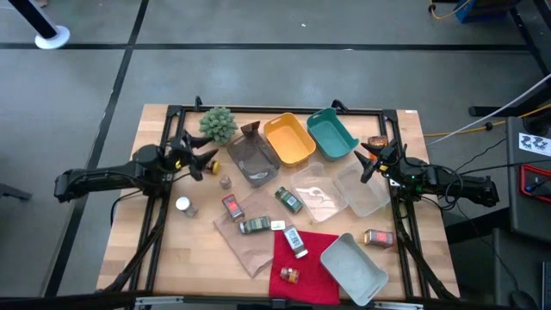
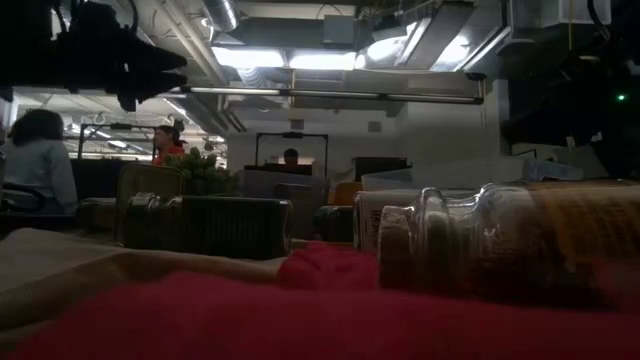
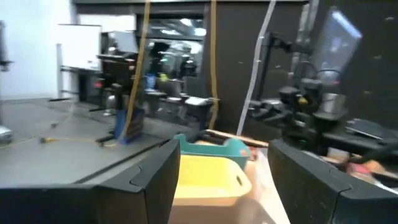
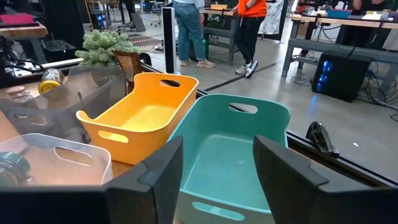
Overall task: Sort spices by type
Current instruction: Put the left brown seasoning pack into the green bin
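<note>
Several spices lie scattered on the wooden table: a red tin (image 1: 232,207), a green-capped jar (image 1: 288,200), a dark jar (image 1: 255,226) on brown paper, a white-capped jar (image 1: 182,205), a brown jar (image 1: 379,238), and two jars (image 1: 295,241) (image 1: 290,275) on a red cloth (image 1: 314,250). The low view shows one jar (image 2: 500,240) lying on its side on that cloth. My left gripper (image 1: 207,161) (image 3: 224,180) hovers open at the table's left, near the plant. My right gripper (image 1: 368,161) (image 4: 217,168) hovers open at the right, facing the teal tray (image 4: 230,155).
At the far side stand a dark tray (image 1: 252,157), a yellow tray (image 1: 289,138) and a teal tray (image 1: 331,133). Two clear trays (image 1: 362,191) (image 1: 312,185) sit mid-right, a grey tray (image 1: 355,267) near right. A spiky green plant (image 1: 219,125) stands far left. People show beyond the table.
</note>
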### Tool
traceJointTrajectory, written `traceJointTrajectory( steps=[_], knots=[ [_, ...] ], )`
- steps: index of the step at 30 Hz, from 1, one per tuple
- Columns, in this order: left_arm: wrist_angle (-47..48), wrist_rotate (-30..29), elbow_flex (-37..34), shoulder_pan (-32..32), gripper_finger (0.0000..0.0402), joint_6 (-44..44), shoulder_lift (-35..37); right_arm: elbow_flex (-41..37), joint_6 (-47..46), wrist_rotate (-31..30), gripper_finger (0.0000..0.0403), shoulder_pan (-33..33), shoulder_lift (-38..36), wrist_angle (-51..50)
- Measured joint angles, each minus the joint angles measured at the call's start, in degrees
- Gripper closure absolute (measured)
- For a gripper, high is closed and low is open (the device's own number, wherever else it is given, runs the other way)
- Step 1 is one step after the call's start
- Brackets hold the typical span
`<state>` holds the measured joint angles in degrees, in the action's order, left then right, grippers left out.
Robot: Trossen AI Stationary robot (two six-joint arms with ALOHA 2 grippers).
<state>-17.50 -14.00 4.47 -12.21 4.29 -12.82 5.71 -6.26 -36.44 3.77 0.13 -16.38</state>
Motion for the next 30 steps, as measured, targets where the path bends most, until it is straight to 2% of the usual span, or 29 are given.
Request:
traceJointTrajectory(
  steps=[8,16,24,30],
  knots=[
    [0.16,-5.18,11.08,-0.98,0.0174,-2.57,-16.77,-0.01,0.00,0.00,0.0210,0.00,0.01,0.01],
    [2.99,-5.55,27.14,-9.52,0.0174,-2.85,-37.00,-0.01,0.04,0.01,0.0210,0.00,0.01,0.02],
    [16.77,3.72,43.61,-18.28,0.0174,-3.62,-56.39,0.00,0.07,0.01,0.0210,0.00,-0.01,0.00],
    [28.37,6.80,51.93,-21.57,0.0174,-10.50,-66.39,-0.01,0.11,0.00,0.0210,0.00,0.00,-0.02]
  ],
)
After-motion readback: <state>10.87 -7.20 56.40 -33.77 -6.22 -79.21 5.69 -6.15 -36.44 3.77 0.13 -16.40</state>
